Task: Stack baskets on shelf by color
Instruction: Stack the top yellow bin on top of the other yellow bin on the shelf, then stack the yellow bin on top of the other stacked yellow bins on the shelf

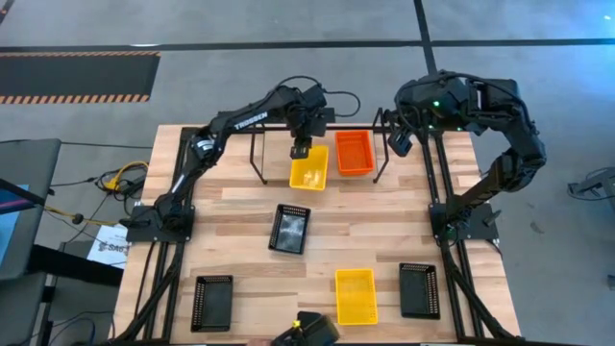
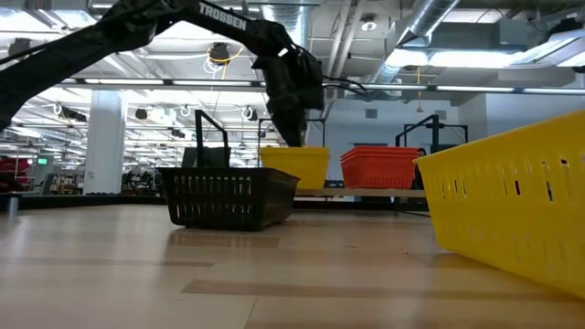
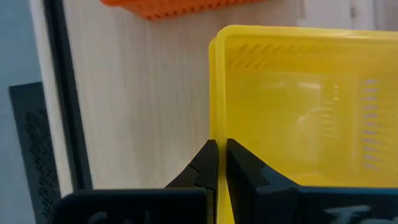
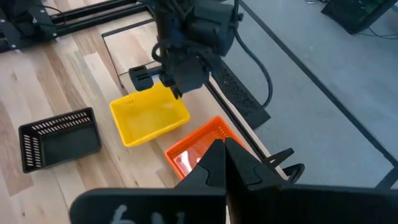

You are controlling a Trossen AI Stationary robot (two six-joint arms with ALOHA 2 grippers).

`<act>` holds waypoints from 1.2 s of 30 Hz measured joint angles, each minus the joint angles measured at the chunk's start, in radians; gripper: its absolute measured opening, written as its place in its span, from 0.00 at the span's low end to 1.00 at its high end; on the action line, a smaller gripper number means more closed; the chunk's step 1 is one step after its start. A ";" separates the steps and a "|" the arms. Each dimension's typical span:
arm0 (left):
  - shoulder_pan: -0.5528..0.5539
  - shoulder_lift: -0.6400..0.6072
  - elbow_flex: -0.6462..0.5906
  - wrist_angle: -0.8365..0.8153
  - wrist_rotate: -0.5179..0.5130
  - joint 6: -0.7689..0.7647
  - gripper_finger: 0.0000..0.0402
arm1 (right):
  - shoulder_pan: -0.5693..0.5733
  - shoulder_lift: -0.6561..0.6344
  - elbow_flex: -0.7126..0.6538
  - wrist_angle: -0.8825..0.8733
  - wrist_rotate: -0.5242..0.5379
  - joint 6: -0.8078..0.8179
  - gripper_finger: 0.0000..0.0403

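We see the left gripper point(image 1: 302, 150) at the far side of the surface point(image 1: 240, 216), its fingers point(image 3: 208, 163) pinched on the rim of a yellow basket point(image 1: 308, 168), one inside the wall and one outside. That basket sits inside the shelf point(image 1: 258, 154), just beside a red basket point(image 1: 354, 152) on its right. The right gripper point(image 4: 222, 155) hangs above the shelf's right end, just to the right of the red basket, its fingers pressed together on nothing.

Toward the middle of the surface a black basket point(image 1: 289, 229) lies slightly turned, well apart from the shelf. Along the near edge we find three more: a second black basket point(image 1: 212, 302) at the left, a second yellow basket point(image 1: 355, 295) in the middle, and a third black basket point(image 1: 419, 289) at the right. In the low view that near yellow basket fills the right side and hides part of what lies behind it.

The left arm point(image 2: 137, 23) carries the white word "TROSSEN".
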 joint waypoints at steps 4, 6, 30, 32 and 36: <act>0.000 0.008 0.000 0.008 -0.016 -0.007 0.00 | 0.000 0.000 0.000 0.000 0.000 -0.001 0.02; -0.001 0.008 0.000 0.038 -0.064 -0.027 0.01 | 0.000 0.000 0.000 0.000 0.000 -0.005 0.02; -0.011 -0.127 0.053 0.076 -0.143 -0.223 0.38 | -0.001 0.000 0.000 0.000 0.000 -0.037 0.02; -0.017 -0.168 0.065 0.042 -0.063 -0.294 0.38 | -0.001 0.000 0.000 0.000 0.000 -0.055 0.02; -0.042 -0.259 0.068 0.022 0.155 -0.403 0.38 | -0.001 0.000 0.000 0.000 0.001 -0.071 0.02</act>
